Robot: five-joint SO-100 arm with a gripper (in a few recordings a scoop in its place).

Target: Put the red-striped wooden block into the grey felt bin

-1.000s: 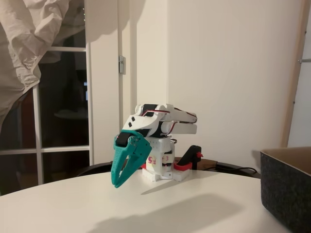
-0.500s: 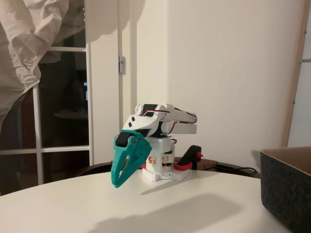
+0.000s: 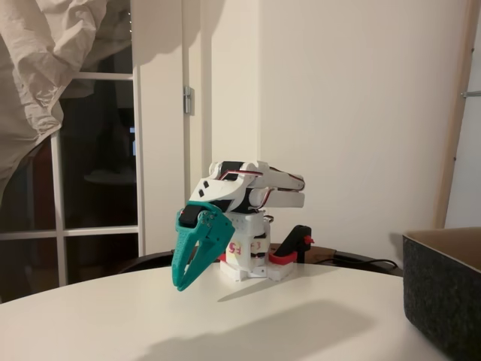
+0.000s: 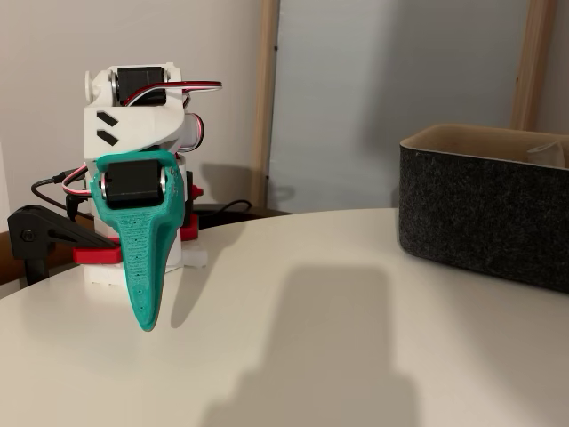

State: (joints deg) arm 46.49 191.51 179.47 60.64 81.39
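White table point(image 3: 113, 316) lies bare; your pincer point(image 3: 180, 284) hangs closed, empty, left of centre. Find the block first; grey felt bin point(image 4: 484, 209) waits right.

Both fixed views are dim and warm-lit, slightly soft. The round white table point(image 3: 301, 316) carries a broad dark shadow at lower centre; dark window panes point(image 3: 98, 165) fill the left.

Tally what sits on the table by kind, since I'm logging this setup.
Grey felt bin: 1
Red-and-black clamps at the arm's base: 2
White arm with a teal tool, shut and empty: 1
Total: 4
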